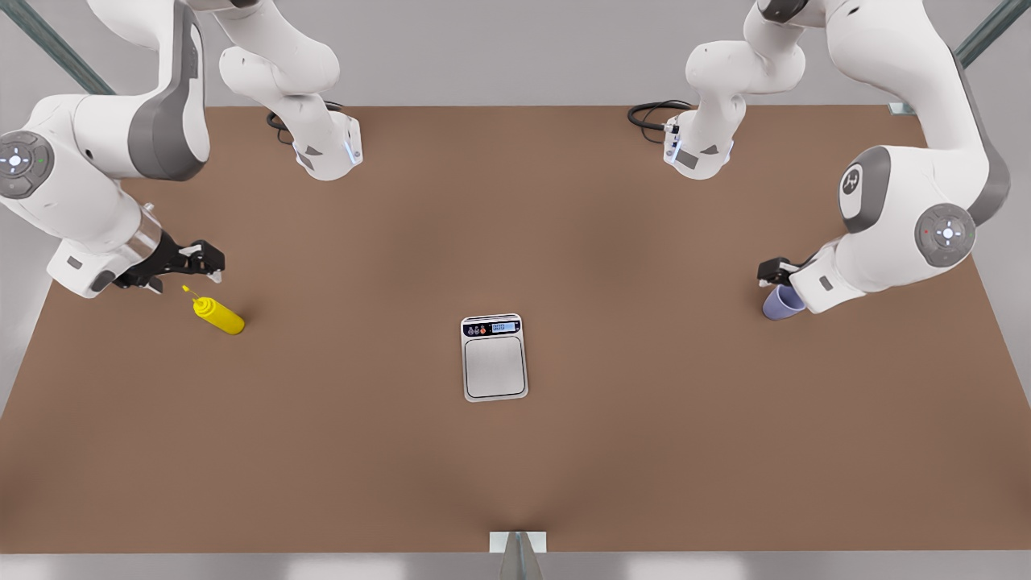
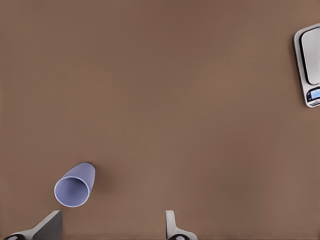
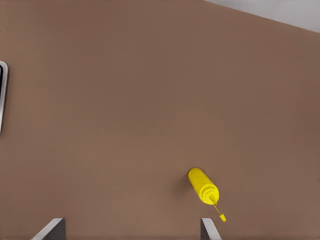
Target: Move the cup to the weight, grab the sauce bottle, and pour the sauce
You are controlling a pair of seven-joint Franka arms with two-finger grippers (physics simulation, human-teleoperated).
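The flat brown table top (image 1: 322, 451) looks matt and even, like board or felt, with no grain. At its middle, the small rectangular silver-grey weight (image 1: 494, 357) has a brushed-metal plate, a brighter rim and a glossy dark display strip. Far from the weight on the front view's left, the bright yellow cylindrical sauce bottle (image 1: 219, 315) looks like smooth, slightly shiny plastic. On the weight's opposite side, the pale lavender-blue handleless cup (image 1: 781, 304) looks like smooth matt plastic. The white arm casings (image 1: 902, 225) are glossy.

Broad brown table (image 1: 515, 467) before a plain pale grey wall (image 1: 515, 48), evenly lit.
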